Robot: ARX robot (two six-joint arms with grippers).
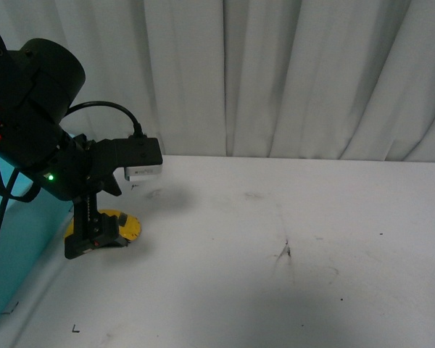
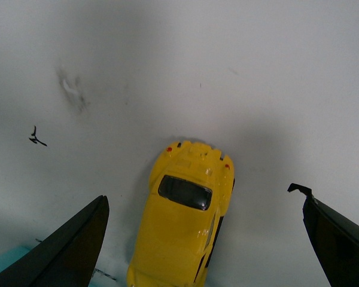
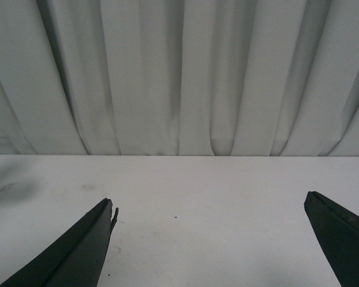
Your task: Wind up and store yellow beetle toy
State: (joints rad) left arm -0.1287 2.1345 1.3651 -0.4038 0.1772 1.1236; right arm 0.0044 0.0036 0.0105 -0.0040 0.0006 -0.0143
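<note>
The yellow beetle toy [image 2: 182, 224] lies on the white table, glossy with a dark window, in the left wrist view. My left gripper [image 2: 203, 239] is open around it, its black fingers [image 2: 72, 251] standing wide on either side without touching. In the front view the toy [image 1: 125, 223] shows as a yellow patch at the far left, partly hidden behind the left gripper [image 1: 94, 235] pointing down at it. My right gripper [image 3: 209, 239] is open over bare table with nothing between its fingers; it does not show in the front view.
A teal box [image 1: 22, 239] stands at the left edge beside the left arm. White curtains [image 1: 290, 72] hang behind the white table [image 1: 275, 239]. A small dark scuff [image 1: 285, 251] marks the tabletop's middle.
</note>
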